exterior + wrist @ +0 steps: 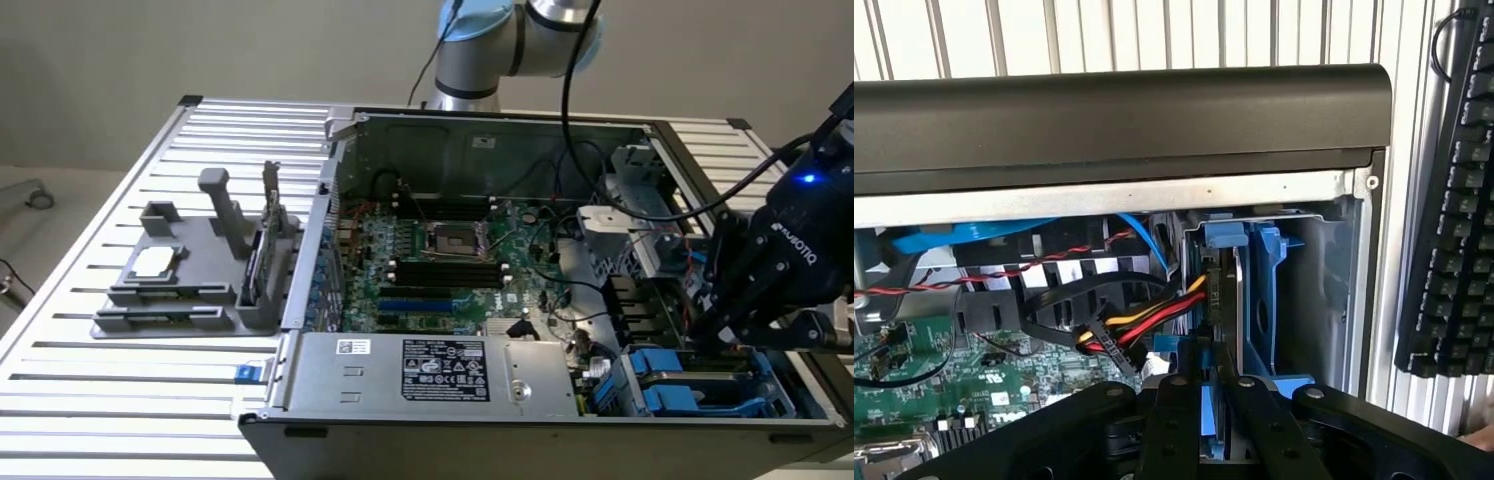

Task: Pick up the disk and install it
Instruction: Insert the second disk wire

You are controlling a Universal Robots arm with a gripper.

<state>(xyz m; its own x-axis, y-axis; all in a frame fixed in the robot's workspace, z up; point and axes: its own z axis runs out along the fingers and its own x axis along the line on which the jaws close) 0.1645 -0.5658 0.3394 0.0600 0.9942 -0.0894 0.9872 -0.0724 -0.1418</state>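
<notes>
The disk (1222, 290) stands on edge, a thin grey slab with blue carrier trim, partway down in the blue drive bay (1269, 300) at the corner of the open computer case. My gripper (1212, 385) is right above it, its black fingers (1174, 420) closed on the disk's upper edge. In the exterior view the black gripper (714, 345) hangs over the blue drive bay (694, 385) at the case's near corner on the exterior view's right, and it covers the disk there.
Red, yellow and black power cables (1124, 335) lie close beside the bay. The silver power supply box (427, 370) and motherboard (441, 260) fill the case. A grey fixture (187, 290) holding a small chip sits on the slatted table. A keyboard (1454, 200) lies outside the case wall.
</notes>
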